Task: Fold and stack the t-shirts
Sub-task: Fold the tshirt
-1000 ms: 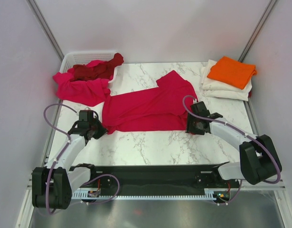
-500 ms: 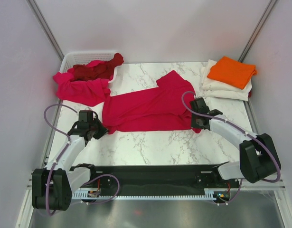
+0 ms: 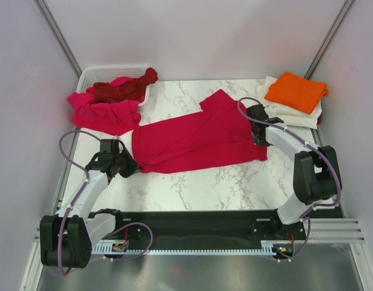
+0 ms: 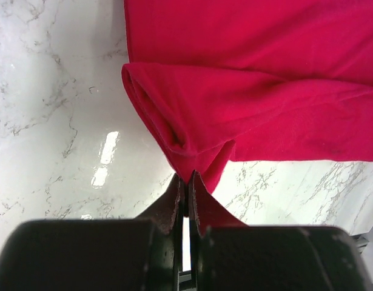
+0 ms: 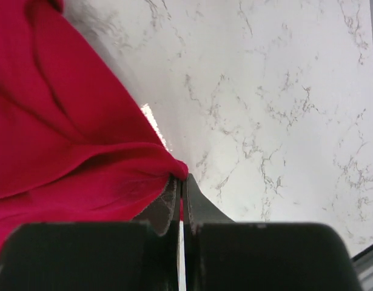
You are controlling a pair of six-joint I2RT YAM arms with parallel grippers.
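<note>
The red shirt [image 3: 198, 136] lies spread across the marble counter [image 3: 192, 188] (one sleeve pointing away). The left pincer [image 4: 186, 182] is clamped tight on its near-left corner. The right pincer [image 5: 181, 182] pinches its right edge.

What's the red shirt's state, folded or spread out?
Spread: the red shirt lies mostly flat on the table, left gripper and right gripper each pinching a corner.

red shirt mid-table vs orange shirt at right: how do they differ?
The red shirt lies mostly spread out, unfolded; the orange shirt is folded into a compact rectangle. The red shirt lies on the table, pinched by the left tool and right tool; the orange shirt tops the cream stack, untouched. Both are plain, one-colour cloth.
</note>
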